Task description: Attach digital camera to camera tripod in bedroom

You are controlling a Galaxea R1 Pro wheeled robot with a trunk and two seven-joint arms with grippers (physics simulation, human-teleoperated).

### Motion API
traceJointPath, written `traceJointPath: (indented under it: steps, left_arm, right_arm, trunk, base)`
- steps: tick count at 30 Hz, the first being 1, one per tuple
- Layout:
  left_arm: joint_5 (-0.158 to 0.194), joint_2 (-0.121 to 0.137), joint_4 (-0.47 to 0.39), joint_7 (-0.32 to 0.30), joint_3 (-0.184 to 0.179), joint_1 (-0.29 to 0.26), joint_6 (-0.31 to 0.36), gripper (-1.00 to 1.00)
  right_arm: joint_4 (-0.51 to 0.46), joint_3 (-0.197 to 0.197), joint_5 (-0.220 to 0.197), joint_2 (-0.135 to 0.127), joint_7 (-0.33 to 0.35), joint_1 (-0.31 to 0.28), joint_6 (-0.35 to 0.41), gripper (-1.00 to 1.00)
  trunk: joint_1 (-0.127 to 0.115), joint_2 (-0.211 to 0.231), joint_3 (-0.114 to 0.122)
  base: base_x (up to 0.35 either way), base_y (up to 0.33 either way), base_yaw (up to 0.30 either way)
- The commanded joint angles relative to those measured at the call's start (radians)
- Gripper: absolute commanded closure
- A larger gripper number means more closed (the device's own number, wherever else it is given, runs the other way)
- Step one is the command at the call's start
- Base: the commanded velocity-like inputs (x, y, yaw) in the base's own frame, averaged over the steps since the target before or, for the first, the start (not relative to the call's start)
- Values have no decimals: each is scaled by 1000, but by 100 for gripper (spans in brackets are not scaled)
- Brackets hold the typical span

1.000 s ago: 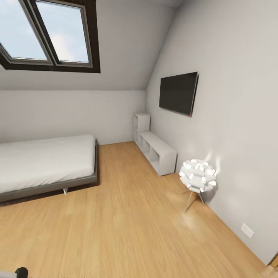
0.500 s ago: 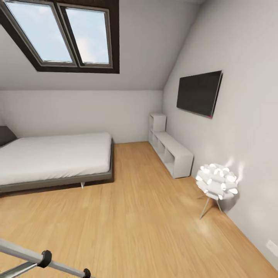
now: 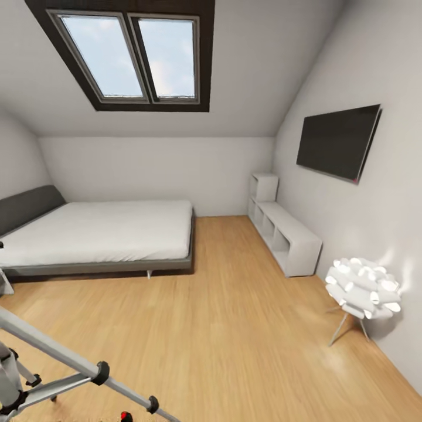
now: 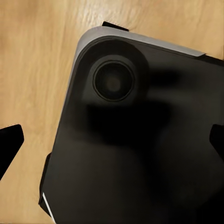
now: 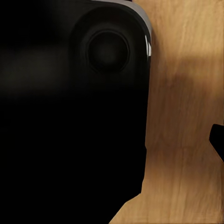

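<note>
The camera tripod (image 3: 88,369) stands close at my lower left (jaw state: cannot tell). Risk, as I judge it: my base clipping a leg, toppling it.

The bed (image 3: 99,237) stands on the floor (image 3: 234,346) at the left, against the far wall, under the skylights (image 3: 132,55). Along the right wall run a low shelf (image 3: 287,234) and, nearer, a ball lamp (image 3: 363,290), with the TV (image 3: 339,142) mounted above. The camera tripod (image 3: 53,375) stands nearest at the left.
</note>
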Motion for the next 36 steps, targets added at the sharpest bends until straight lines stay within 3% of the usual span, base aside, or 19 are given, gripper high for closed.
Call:
traceJointPath:
  steps: [1,36]
  left_arm:
    - [0,0,-1,0,8,0,-2,-100]
    - [4,0,-1,0,12,0,-3,-100]
  right_arm:
    - [0,1,0,0,1,0,-3,-100]
    - [0,1,0,0,0,0,-3,-100]
  trunk:
    - [0,0,-1]
    - [0,0,-1]
  base:
    - [0,0,277]
    - [0,0,256]
